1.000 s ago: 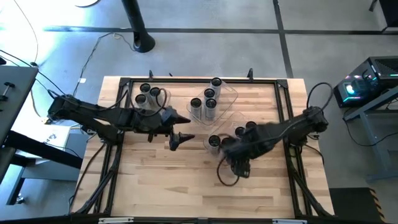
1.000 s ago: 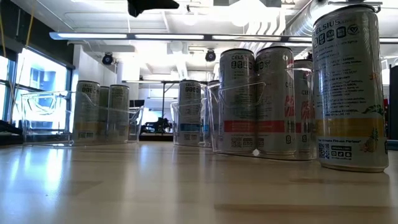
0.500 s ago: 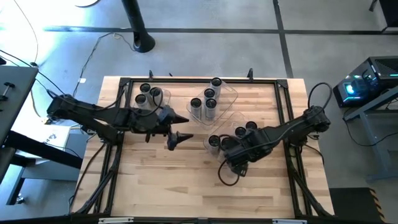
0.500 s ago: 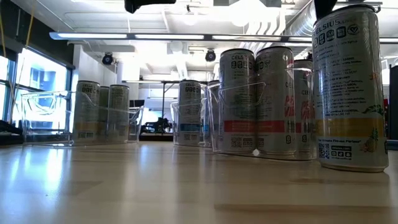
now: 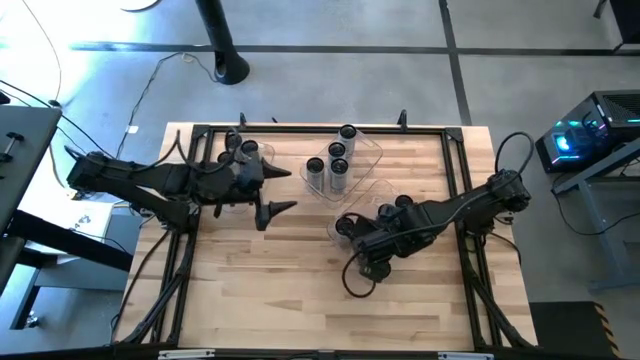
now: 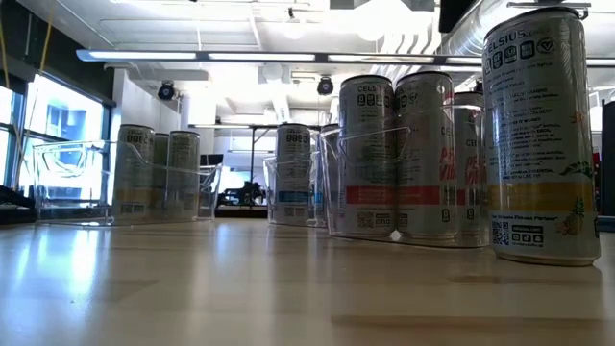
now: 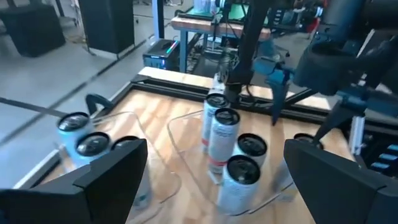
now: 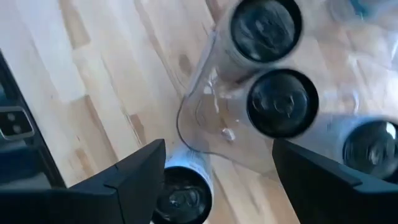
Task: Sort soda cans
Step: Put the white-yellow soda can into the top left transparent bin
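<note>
The left gripper (image 5: pixel 278 192) sits left of centre in the high view, jaws apart and empty, beside the left bin (image 5: pixel 232 170). The right gripper (image 5: pixel 352 232) hangs right of centre, jaws apart over 1 can (image 8: pixel 181 198) standing on the table (image 5: pixel 260 290) just outside the right bin (image 8: pixel 205 134). Other cans (image 5: pixel 337 152) stand in the middle bin (image 5: pixel 370 155).
</note>
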